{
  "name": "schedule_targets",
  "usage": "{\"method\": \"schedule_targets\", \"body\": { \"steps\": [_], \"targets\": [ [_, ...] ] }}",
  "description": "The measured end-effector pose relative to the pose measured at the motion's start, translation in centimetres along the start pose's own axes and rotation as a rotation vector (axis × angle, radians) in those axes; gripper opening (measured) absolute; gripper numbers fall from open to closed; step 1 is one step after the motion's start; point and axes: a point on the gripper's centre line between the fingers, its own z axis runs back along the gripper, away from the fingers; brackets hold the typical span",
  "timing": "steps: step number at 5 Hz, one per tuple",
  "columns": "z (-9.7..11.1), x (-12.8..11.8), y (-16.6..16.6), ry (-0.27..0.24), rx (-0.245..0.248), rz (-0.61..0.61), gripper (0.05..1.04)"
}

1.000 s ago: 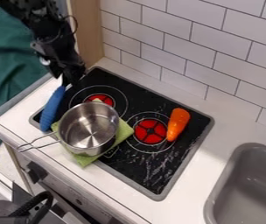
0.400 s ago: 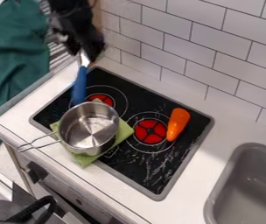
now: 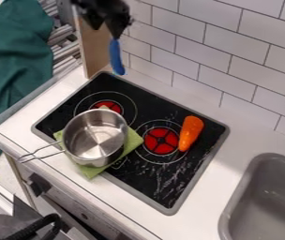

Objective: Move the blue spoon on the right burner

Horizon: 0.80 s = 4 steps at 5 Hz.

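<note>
- One thing changes most: the spoon [image 3: 116, 58] goes up and towards the wall [image 3: 233, 56], out from beside the pan [image 3: 96, 136].
- The claw [image 3: 115, 36] is closed on the upper part of the spoon, and the blue part hangs down, near the far-left corner of the stove [image 3: 138, 180].
- For the task, this means the lift looks done; the carry to the right burner [image 3: 161, 140] and the lowering remain.
- The carrot [image 3: 191, 132] lies over the right side of this burner's ring, so I think the spoon could knock it or rest on it.
- Counted: one spoon, in one claw.
- Two burners: the right one, and the left burner [image 3: 110, 104], which is partly behind the pan.
- One pan, over one green cloth [image 3: 134, 140].
- One carrot, on one stove.
- One sink [image 3: 228, 211], set in the counter [image 3: 207, 201] to the right of the stove.
</note>
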Motion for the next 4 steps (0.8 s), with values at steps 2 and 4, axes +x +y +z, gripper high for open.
{"method": "schedule_targets", "body": {
  "steps": [2, 4],
  "targets": [
    [3.9, -1.3, -4.6, -0.015, -0.012, -0.032, 0.531],
    [6.1, -6.7, -7.7, 0.046, -0.032, -0.019, 0.531]
  ]
}}
